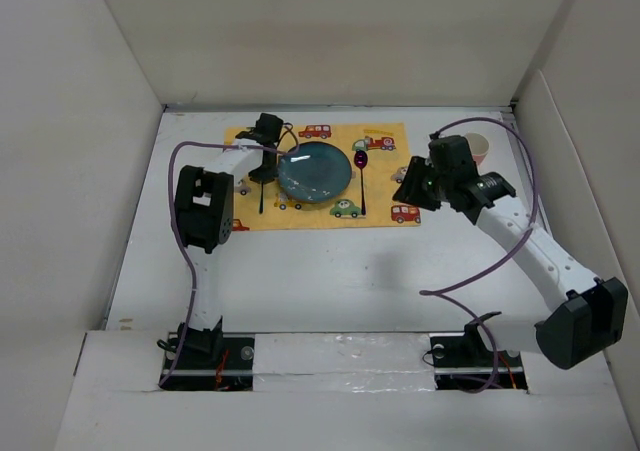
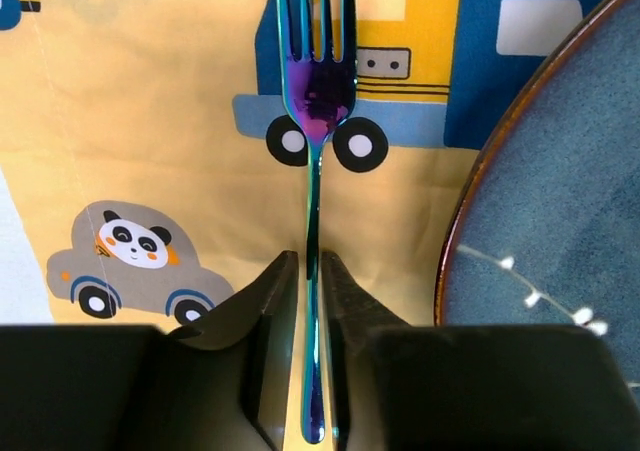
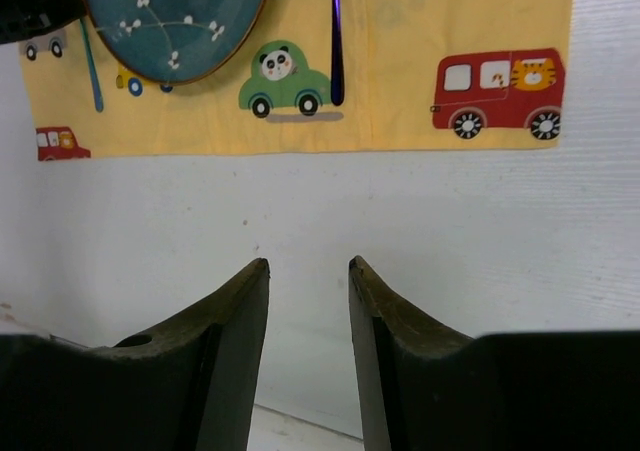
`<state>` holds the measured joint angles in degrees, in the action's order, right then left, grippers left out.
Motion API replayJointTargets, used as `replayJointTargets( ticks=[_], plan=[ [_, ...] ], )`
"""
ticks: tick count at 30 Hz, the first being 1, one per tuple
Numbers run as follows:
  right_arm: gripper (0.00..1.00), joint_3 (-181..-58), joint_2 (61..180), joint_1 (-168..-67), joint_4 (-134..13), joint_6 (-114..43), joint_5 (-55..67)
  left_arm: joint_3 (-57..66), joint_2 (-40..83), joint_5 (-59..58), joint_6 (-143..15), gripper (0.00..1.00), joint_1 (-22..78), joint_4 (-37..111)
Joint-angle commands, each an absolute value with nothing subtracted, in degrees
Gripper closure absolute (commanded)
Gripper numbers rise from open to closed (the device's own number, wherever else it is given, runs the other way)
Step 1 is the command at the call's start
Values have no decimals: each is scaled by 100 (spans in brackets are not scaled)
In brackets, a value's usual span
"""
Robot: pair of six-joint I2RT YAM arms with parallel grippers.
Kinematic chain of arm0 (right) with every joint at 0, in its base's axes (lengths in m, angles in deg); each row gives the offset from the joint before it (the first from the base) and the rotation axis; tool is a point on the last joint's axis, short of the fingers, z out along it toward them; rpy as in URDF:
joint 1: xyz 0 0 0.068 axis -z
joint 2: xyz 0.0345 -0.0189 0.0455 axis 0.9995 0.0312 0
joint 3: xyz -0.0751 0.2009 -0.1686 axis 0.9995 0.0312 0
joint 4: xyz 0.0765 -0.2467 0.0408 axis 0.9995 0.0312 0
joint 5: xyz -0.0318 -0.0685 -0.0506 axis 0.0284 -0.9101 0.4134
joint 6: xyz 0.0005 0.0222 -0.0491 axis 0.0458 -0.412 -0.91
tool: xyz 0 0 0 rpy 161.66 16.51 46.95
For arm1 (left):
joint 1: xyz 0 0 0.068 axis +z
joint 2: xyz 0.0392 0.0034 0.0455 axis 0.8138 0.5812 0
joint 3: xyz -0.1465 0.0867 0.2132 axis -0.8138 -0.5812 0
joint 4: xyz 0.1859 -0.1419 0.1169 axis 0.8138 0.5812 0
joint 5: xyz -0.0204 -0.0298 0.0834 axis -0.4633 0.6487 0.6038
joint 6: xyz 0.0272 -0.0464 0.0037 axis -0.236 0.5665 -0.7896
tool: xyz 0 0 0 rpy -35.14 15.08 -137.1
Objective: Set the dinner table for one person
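I'm watching the left claw [image 2: 310, 271] sitting low over the yellow car-print placemat [image 2: 130, 121], its jaws straddling the handle of the iridescent fork [image 2: 318, 81]. The tines are pointing straight ahead of the claw, and the blue plate [image 2: 560, 231] is lying just to its right. The jaws are hugging the handle so closely that I cannot tell whether they are pinching it or free of it.

The right claw [image 3: 308, 266] is hanging with its jaws apart and nothing between them. The white dinner table [image 3: 420, 211] is lying directly beneath it, and the spoon [image 3: 337, 41] is resting on the placemat ahead.

My worry is the lift-off. If a pad is rubbing the handle as I'm raising the left claw, the fork could tip up or skew toward the plate rim, or drag the cloth. The pink cup [image 1: 480, 148] is standing close behind the right claw, so a careless swing could knock it.
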<state>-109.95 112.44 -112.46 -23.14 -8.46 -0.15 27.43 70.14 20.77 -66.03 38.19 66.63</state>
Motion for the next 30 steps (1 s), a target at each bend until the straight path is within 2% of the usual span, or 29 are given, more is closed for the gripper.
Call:
replayJointTargets(
  ticks=[1, 3, 5, 7, 8, 9, 10, 13, 14, 16, 17, 19, 20, 23, 25, 27, 30],
  plan=[
    [55, -11532, 11394, -10992, -2368, -1075, -136, 2658, 6725, 2142, -6384, 83, 3856, 6782],
    [54, -11726, 11535, -10791, -2341, -1119, -144, 2693, 6594, 2160, -6314, 73, 3856, 6852],
    [56, -11998, 11754, -10641, -2367, -1137, -153, 2790, 6453, 2195, -6261, 68, 3856, 6949],
    [69, -12166, 11904, -10386, -2455, -1154, -118, 2860, 6172, 2195, -6191, 64, 3856, 6967],
    [85, -12349, 12062, -10298, -2490, -1163, -110, 2878, 6058, 2212, -6164, 64, 3856, 6967],
    [95, -12456, 12142, -10202, -2551, -1146, -101, 2887, 5787, 2230, -6129, 64, 3856, 6976],
    [100, -12552, 12212, -10009, -2587, -1163, -92, 2869, 5628, 2248, -6068, 62, 3856, 6941],
    [100, -12992, 12581, -9640, -2622, -1189, -109, 2869, 5056, 2178, -5928, 59, 3856, 6896],
    [100, -13097, 12669, -9551, -2614, -1242, -353, 2869, 4933, 2117, -5875, 61, 3856, 6940],
    [100, -13561, 13107, -9289, -2596, -1277, -757, 2582, 4311, 1672, -5743, 97, 3856, 6950],
    [100, -13564, 13109, -9191, -2596, -1295, -890, 2579, 4308, 1668, -5725, 97, 3856, 6923],
    [88, -13983, 13493, -9015, -2509, -1312, -1128, 2091, 3738, 1336, -5672, 100, 3795, 6827],
    [71, -14116, 13652, -8866, -2482, -1382, -1242, 1852, 3493, 1282, -5681, 100, 3733, 6687],
    [44, -14802, 14303, -8751, -2263, -1549, -1577, 1026, 2579, 1124, -5567, 100, 3574, 6520],
    [42, -15197, 14672, -8672, -2043, -1611, -1691, 421, 1937, 861, -5391, 97, 3574, 6475],
    [41, -15768, 15243, -8619, -1816, -1760, -1753, 58, 1358, 509, -5347, 78, 3574, 6414],
    [42, -16488, 16017, -8689, -1489, -1919, -2173, -487, 716, 244, -5241, 68, 3522, 6405]
  ],
)
